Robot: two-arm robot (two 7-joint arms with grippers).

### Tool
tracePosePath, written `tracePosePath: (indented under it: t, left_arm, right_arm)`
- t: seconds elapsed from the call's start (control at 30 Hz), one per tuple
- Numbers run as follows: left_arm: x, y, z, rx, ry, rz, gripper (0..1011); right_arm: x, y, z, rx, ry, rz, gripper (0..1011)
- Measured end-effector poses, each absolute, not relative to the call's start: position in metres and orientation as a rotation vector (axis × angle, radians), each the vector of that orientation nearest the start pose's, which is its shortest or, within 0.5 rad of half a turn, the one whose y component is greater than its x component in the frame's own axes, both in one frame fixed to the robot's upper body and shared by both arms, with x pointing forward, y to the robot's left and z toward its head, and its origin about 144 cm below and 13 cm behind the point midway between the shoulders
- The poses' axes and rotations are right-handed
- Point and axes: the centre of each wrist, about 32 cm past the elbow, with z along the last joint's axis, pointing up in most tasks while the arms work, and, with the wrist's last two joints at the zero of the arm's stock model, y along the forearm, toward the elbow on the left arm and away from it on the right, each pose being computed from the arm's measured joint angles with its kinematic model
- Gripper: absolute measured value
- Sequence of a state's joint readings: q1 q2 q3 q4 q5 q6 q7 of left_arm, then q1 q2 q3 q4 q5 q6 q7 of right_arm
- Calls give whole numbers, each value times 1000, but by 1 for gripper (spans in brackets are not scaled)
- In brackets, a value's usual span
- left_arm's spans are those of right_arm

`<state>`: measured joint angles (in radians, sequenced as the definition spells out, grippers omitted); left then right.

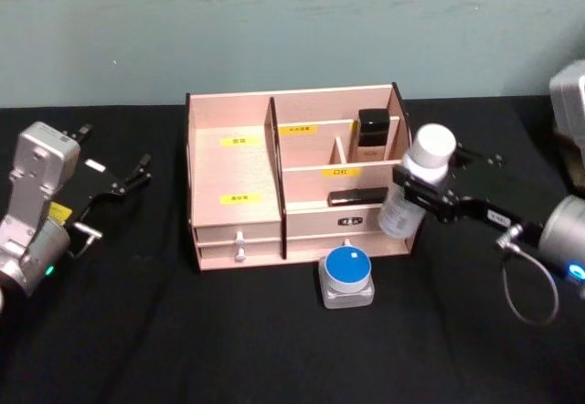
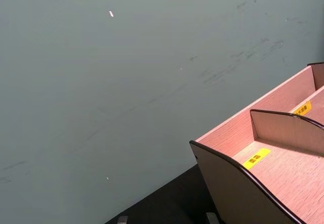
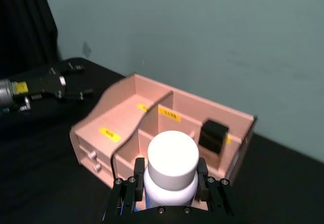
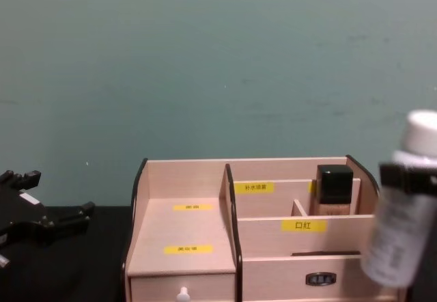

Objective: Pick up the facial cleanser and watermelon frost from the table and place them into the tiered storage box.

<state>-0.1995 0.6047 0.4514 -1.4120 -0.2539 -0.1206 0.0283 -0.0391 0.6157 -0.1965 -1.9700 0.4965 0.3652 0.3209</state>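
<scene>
The left gripper [image 1: 114,198] sits over the black table [image 1: 183,349] at the far left, well apart from everything else, with its two black fingers spread wide and nothing between them (the chest view shows the same splay [image 4: 48,210]). To its right, at the middle of the table, stands the tiered storage box [image 1: 228,116], its stepped compartments marked with yellow labels and its small drawers facing forward. A beige bottle with a square black cap [image 1: 370,134] stands upright in the rear right compartment. Just in front of the box's right half, the watermelon frost [image 1: 347,274] rests on the table, blue lid up. Further right, at the box's front right corner, the facial cleanser [image 1: 431,148] is tilted, its cap leaning off to the right. The right gripper [image 1: 422,189] reaches in from the right edge and pinches the bottle just under its cap, one finger on each side. Whether the bottle's base touches the box's side wall cannot be made out.
</scene>
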Motion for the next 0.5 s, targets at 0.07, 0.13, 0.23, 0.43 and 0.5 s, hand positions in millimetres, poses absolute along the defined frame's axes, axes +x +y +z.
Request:
tracePosePath:
  t: [0.07, 0.13, 0.23, 0.43, 0.5]
  left_arm:
    - [489, 310, 1140, 304, -285, 1248, 1001]
    - [489, 310, 1140, 304, -285, 1248, 1001]
    - [489, 310, 1140, 304, -285, 1248, 1001]
    - [489, 310, 1140, 304, -285, 1248, 1001]
    - [489, 310, 1140, 304, -285, 1248, 1001]
  right_arm:
    - [429, -277, 1253, -206, 43, -880, 593]
    - [436, -273, 1256, -199, 31, -868, 593]
    - [445, -266, 1259, -193, 21, -852, 593]
    - [464, -252, 1261, -182, 8, -832, 593]
    - [469, -248, 1261, -177, 5, -828, 593]
